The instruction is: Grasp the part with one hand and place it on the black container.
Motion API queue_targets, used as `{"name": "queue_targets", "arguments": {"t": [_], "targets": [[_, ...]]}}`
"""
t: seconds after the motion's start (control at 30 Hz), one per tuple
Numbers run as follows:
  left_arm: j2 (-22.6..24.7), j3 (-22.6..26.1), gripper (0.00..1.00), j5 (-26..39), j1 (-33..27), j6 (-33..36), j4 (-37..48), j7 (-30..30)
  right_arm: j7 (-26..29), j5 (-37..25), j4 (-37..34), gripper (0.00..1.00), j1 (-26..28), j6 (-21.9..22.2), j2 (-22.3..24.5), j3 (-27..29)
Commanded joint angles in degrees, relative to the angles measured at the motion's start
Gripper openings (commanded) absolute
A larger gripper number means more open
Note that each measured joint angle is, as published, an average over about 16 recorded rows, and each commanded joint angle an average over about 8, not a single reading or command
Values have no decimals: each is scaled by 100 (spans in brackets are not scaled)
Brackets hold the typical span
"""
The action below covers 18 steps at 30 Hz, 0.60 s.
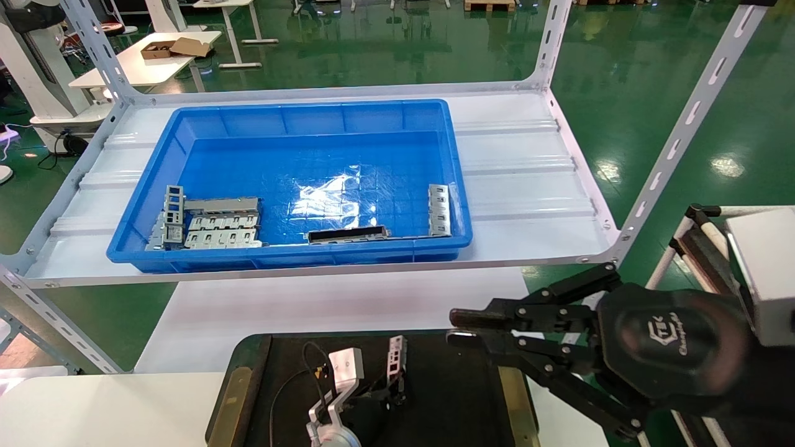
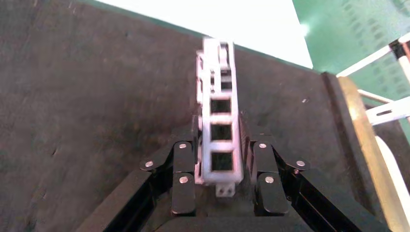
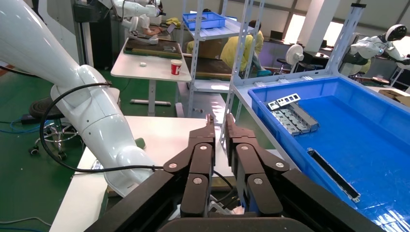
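Observation:
The part [image 2: 220, 116], a slim silver-grey strip with rectangular window cutouts, is clamped between the fingers of my left gripper [image 2: 220, 145]. In the head view the part [image 1: 396, 359] stands up out of my left gripper [image 1: 391, 388], low over the black container [image 1: 459, 397]. The container's dark surface [image 2: 87, 96] fills the left wrist view. I cannot tell whether the part touches it. My right gripper [image 1: 456, 329] hovers empty at the container's right side, its jaws almost together [image 3: 217, 125].
A blue bin [image 1: 186, 124] sits on the white shelf behind. It holds another window strip [image 1: 438, 202], grey tabbed plates [image 1: 220, 223] and a dark channel bar [image 1: 348, 234]. Brass-coloured strips [image 1: 233, 403] run along the container's sides. Slanted shelf posts [image 1: 677, 136] stand to the right.

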Motion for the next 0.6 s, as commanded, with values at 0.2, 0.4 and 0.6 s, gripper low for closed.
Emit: {"name": "queue_targets", "arguments": {"t": [0.2,0.4,0.6], "targets": [[-84,76,100,-161,-60,-79,-232,95,0,1,0,100,0,0,0,-1],[-231,-45,100,207,-1,8,-442,1,-1,1,0,100,0,1,1,-1],[-585,-173,100,797,89,219,-775,-42,-1,1,0,100,1,1,1,-2]]}}
